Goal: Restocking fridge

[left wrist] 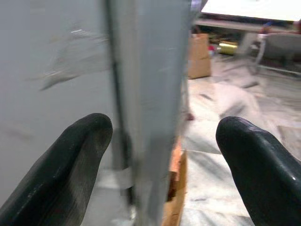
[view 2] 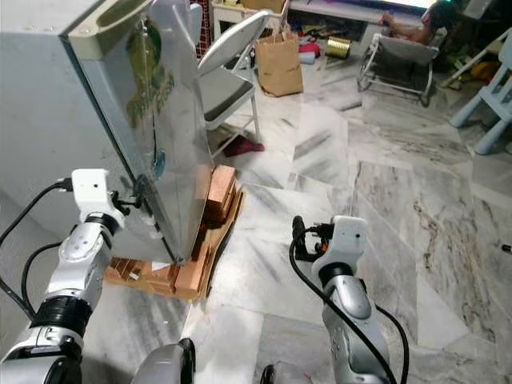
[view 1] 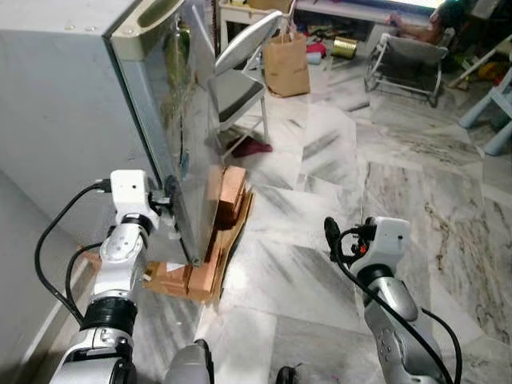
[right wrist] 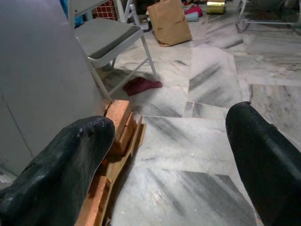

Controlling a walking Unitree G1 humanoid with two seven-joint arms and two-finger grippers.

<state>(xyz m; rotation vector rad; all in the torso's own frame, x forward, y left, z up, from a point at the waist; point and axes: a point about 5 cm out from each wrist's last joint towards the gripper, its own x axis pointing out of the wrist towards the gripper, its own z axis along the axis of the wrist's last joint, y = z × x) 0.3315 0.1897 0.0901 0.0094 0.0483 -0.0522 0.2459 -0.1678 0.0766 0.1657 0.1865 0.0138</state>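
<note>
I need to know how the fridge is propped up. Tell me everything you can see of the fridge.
The fridge is a tall grey metal box with a glossy, reflective door, closed or nearly so. It stands on orange bricks and flattened cardboard. The left tool is open, straddling the door's edge. A folding chair stands just beyond it.

One fridge [view 1: 72,104], one folding chair [view 1: 240,76], one paper bag [view 1: 286,66] (brown), two grippers.
</note>
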